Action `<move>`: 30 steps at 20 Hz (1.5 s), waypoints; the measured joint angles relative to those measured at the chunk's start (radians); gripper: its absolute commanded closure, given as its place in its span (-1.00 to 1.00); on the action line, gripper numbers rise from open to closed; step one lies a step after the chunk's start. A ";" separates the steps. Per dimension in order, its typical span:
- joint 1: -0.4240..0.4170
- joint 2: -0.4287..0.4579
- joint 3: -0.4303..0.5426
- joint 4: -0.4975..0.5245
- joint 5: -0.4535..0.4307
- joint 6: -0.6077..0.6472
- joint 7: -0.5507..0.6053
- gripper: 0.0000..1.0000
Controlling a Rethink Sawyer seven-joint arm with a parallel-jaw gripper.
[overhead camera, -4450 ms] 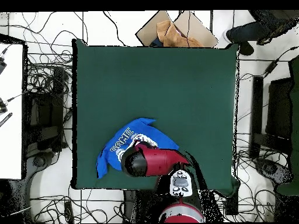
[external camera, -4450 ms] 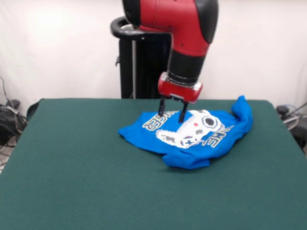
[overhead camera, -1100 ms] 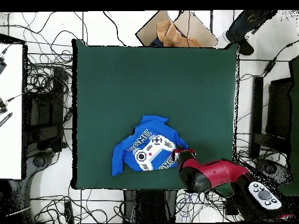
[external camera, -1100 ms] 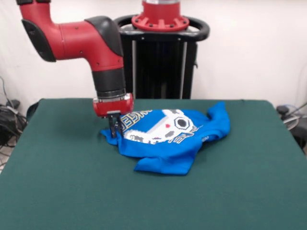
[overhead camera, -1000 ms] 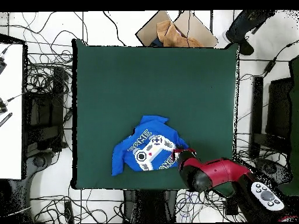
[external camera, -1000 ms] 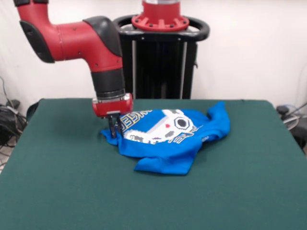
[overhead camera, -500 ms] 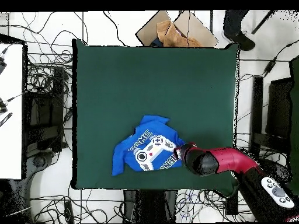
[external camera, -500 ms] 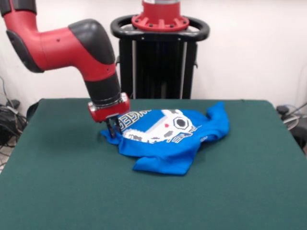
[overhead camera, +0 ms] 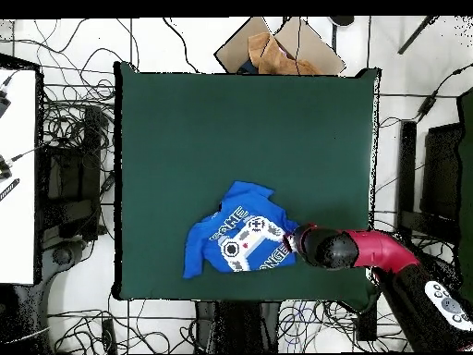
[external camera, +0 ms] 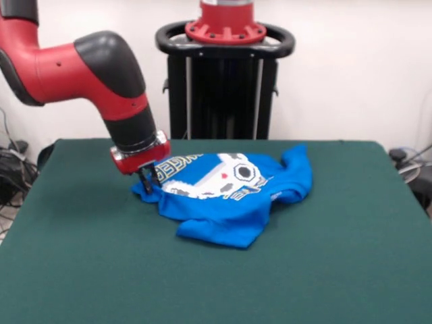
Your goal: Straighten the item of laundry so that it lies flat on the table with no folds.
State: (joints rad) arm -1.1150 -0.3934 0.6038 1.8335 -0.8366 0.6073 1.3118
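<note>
Free room and obstacles. The green table (external camera: 88, 270) lies bare on all sides of the crumpled blue T-shirt (external camera: 226, 192), which is the only thing on it; the widest open felt lies toward the edge opposite the pedestal. The red arm (external camera: 81, 64) slants down across one side, its gripper (external camera: 148, 181) at the shirt's edge, barring that approach. Cables (overhead camera: 69, 139) and a cardboard box (overhead camera: 277, 46) stay off the table.

The only lettering is showing on the item of laundry (external camera: 229, 185), a blue T-shirt: yellow-white block letters flanking the pixel controller print. They are lying creased and angled, so no whole word is reading clearly in either view. No other text is showing legibly.
</note>
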 measured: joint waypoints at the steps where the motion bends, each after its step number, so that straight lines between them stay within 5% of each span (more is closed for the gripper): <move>1: -0.001 -0.009 -0.010 -0.003 -0.001 0.009 0.000 1.00; 30: -0.013 -0.188 -0.176 -0.078 -0.048 0.062 0.000 1.00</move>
State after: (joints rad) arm -1.1282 -0.5810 0.4275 1.7557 -0.8847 0.6692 1.3116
